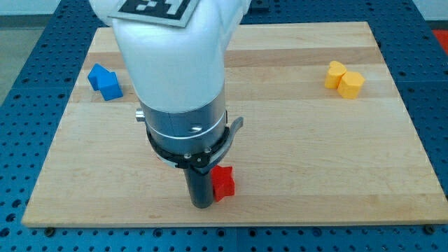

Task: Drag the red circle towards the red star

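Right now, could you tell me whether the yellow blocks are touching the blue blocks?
No, the yellow blocks sit at the view's upper right, far from the blue blocks at upper left.

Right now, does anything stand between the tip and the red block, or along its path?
Nothing visible separates my tip from the red block beside it. No second red block shows, so that path cannot be judged.

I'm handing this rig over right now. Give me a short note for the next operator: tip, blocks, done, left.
My tip is down near the board's bottom edge, touching the left side of a red block; its shape is partly hidden.
Only one red block shows; the arm may be hiding the other.
Blue blocks top left, yellow blocks top right, all untouched.
Done: contact only. Left: find both red pieces and bring them together.
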Robot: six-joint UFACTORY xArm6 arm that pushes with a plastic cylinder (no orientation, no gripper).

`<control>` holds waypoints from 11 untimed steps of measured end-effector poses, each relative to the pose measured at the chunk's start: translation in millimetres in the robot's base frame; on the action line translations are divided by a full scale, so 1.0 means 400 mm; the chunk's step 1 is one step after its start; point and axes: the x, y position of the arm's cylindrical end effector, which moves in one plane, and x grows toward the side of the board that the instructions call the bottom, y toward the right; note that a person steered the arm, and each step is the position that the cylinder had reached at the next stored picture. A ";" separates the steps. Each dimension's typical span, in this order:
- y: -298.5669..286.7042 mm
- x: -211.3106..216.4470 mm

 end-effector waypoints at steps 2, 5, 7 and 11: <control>-0.078 -0.018; -0.217 -0.303; -0.184 -0.295; -0.127 -0.362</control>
